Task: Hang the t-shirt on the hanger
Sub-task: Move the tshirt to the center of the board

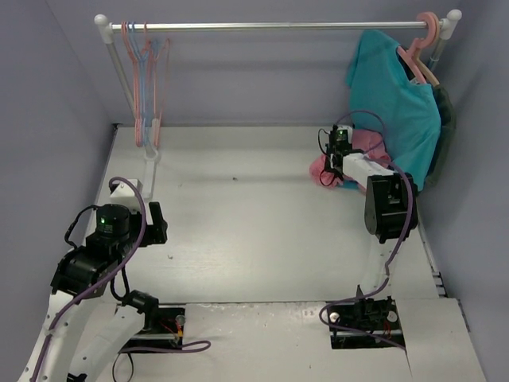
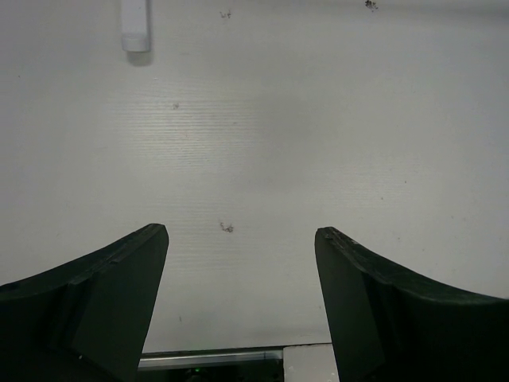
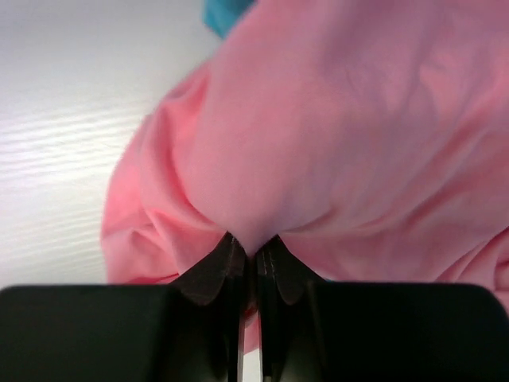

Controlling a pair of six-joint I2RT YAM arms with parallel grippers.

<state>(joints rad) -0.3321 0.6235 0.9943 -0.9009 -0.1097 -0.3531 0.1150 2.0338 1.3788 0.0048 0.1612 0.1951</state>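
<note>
The pink t-shirt point(image 1: 372, 143) lies crumpled on the table at the back right, under the hanging teal shirt. It fills the right wrist view point(image 3: 342, 119). My right gripper point(image 1: 335, 165) point(image 3: 254, 248) is shut on a fold of the t-shirt, with cloth pinched between the fingertips. The thin pink hanger point(image 1: 137, 127) hangs on the left end of the rail, far from the t-shirt. My left gripper point(image 1: 157, 221) point(image 2: 241, 239) stands open over bare table at the near left, with nothing between its fingers.
A clothes rail point(image 1: 278, 25) runs across the back. A teal t-shirt point(image 1: 398, 95) hangs on a thick pink hanger point(image 1: 428, 28) at its right end. Thin blue hangers point(image 1: 148, 64) hang beside the pink one. The rack's white foot point(image 2: 135, 28) stands ahead of my left gripper.
</note>
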